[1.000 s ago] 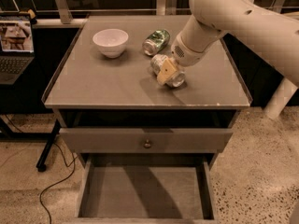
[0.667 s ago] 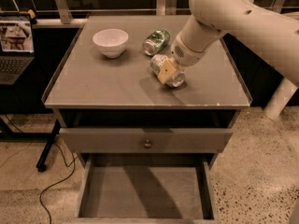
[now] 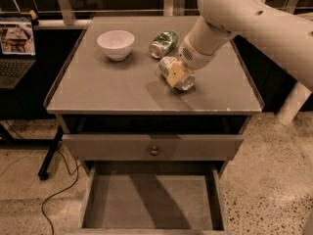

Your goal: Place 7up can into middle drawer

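Observation:
The 7up can (image 3: 186, 82), silver-white and wrinkly, lies on its side on the grey cabinet top (image 3: 112, 89), right of centre. My gripper (image 3: 175, 74) comes down from the upper right and is shut on the can, with a tan finger pad (image 3: 173, 72) pressed on its near side. The can rests on the top. The middle drawer (image 3: 151, 199) is pulled open below, at the bottom of the view, with a bare flat grey bottom.
A smoother green can (image 3: 164, 43) lies just behind the gripper. A white bowl (image 3: 116, 43) stands at the back left of the top. Above the open drawer is a drawer front with a brass knob (image 3: 154, 151). A laptop (image 3: 17, 48) sits at far left.

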You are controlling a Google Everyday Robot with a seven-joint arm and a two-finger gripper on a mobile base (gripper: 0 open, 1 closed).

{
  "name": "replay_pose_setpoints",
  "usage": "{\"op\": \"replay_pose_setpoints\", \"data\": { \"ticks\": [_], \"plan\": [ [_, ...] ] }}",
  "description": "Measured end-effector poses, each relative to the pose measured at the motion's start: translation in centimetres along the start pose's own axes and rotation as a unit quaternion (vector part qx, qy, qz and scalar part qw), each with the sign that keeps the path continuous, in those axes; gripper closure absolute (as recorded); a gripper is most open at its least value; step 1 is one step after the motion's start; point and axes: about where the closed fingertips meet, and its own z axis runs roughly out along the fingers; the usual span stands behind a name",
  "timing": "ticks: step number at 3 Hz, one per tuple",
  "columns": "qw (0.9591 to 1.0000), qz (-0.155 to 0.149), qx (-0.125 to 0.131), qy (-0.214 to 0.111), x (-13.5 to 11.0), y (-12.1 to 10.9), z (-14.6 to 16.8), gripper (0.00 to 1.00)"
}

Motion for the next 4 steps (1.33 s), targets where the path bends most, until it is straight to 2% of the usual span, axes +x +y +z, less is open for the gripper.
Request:
{"op": "replay_pose_setpoints", "data": {
  "ticks": [1,2,3,4],
  "plan": [
    [1.0000,0.000,0.000,0.000,0.0,0.0,0.0,1.00],
    [0.9993,-0.032,-0.014,-0.008,-0.4,0.8,-1.0,1.00],
    [0.9963,-0.074,-0.038,-0.023,-0.5,1.8,-3.3,1.00],
    [0.9926,-0.100,-0.060,-0.032,0.7,2.3,-5.5,1.00]
  ]
}}
